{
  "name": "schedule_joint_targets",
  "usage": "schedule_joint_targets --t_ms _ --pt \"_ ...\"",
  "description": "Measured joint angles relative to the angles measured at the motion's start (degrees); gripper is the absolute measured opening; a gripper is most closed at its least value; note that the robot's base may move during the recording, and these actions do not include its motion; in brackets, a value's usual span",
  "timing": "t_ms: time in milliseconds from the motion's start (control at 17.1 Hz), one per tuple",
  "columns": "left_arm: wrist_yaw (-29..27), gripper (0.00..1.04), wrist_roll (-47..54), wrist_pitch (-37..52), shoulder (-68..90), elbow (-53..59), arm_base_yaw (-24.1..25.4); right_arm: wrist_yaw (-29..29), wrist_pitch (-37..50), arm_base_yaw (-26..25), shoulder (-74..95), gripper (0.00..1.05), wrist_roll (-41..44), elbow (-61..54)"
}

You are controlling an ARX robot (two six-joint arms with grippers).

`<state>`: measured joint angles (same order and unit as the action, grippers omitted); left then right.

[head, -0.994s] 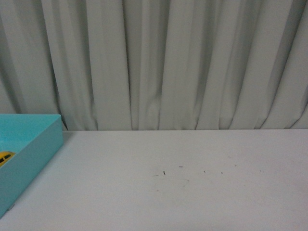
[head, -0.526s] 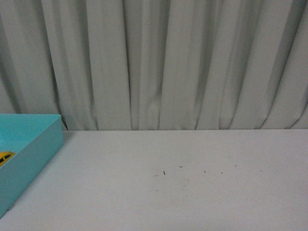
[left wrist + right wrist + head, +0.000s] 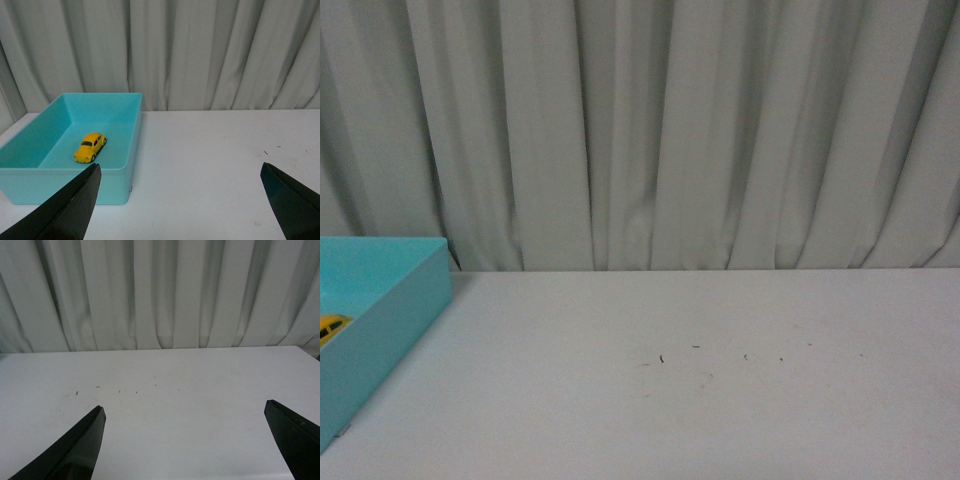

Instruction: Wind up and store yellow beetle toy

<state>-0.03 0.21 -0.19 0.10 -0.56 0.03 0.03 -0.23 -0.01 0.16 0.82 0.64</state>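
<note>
Step in hand: you are looking at the end of the task; the yellow beetle toy (image 3: pixel 90 147) already sits on the floor of the turquoise box (image 3: pixel 131 150), left of centre in the left wrist view.
Toy in front view: only a yellow sliver (image 3: pixel 332 326) shows inside the box at the left edge of the frame.
Left gripper (image 3: pixel 180 200): jaws spread wide, holding nothing, clear of the box.
Right gripper (image 3: pixel 185 440): jaws also wide apart and empty, above bare worktop (image 3: pixel 165 385).
Winding: you cannot tell from these pictures whether the toy was wound.
Next move: judged from this, nothing more to grasp; keep both arms clear and finish.
</note>
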Motion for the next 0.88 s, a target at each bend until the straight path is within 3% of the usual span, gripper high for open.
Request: schedule_joint_targets --t_ms 877 --pt "0.00 0.98 0.00 0.02 0.02 0.00 0.00 0.00 -0.02 0.00 0.00 0.98 -0.02 0.00"
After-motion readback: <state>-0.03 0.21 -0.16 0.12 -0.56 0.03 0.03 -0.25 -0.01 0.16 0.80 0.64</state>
